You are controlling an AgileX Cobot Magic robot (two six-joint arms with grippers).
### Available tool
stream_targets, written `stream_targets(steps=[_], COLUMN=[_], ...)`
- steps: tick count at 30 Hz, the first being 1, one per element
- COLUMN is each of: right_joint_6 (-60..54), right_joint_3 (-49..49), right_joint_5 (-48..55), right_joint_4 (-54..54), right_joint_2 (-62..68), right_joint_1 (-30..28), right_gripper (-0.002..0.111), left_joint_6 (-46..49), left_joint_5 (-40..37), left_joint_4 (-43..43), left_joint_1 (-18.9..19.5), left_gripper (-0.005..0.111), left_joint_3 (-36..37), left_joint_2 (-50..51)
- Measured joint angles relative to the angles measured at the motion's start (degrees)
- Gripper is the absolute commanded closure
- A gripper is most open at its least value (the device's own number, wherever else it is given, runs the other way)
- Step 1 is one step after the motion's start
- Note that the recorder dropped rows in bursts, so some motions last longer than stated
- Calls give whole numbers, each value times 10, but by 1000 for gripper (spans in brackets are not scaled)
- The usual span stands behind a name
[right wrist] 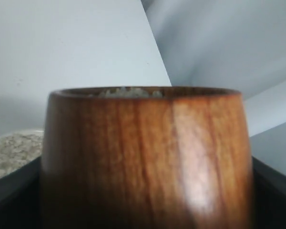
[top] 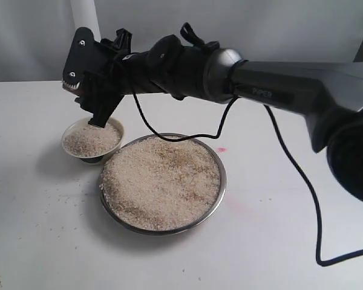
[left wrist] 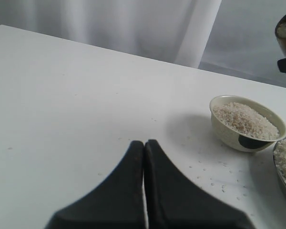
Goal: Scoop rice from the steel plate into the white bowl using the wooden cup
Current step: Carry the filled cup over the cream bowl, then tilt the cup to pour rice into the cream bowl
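Wooden cup (right wrist: 145, 157), glossy reddish-brown, rice (right wrist: 126, 92) at rim, in grip of right gripper (top: 98, 115); left gripper (left wrist: 144, 144) closed

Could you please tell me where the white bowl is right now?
In the exterior view, the white bowl sits left of the steel plate, close to its rim, beneath the right gripper.

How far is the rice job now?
Done: the bowl already holds rice. In hand: the right claw holds the cup, rice at its rim, above the bowl. Left: tipping it out, perhaps more scoops; the plate is heaped.
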State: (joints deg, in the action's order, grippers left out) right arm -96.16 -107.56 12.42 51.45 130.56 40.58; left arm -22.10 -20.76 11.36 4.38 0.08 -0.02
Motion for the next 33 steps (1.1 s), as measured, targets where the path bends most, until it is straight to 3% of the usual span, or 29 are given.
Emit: stream_targets(steps=[9,23,33], right_joint_6=[0,0,0], right_joint_3=[-21,-21,-21], right_joint_5=[-64,-70,-70], right_joint_4=[-115,-361,-458], right_joint_2=[30,55,55], right_joint_1=[5,7,7], right_gripper=[108,108,108], left_joint_6=[0,0,0], left_joint_5=[0,0,0], left_joint_4=[0,0,0], left_joint_1=[0,0,0], left_gripper=[107,107,107], left_joint_3=[0,0,0], left_joint_2=[0,0,0])
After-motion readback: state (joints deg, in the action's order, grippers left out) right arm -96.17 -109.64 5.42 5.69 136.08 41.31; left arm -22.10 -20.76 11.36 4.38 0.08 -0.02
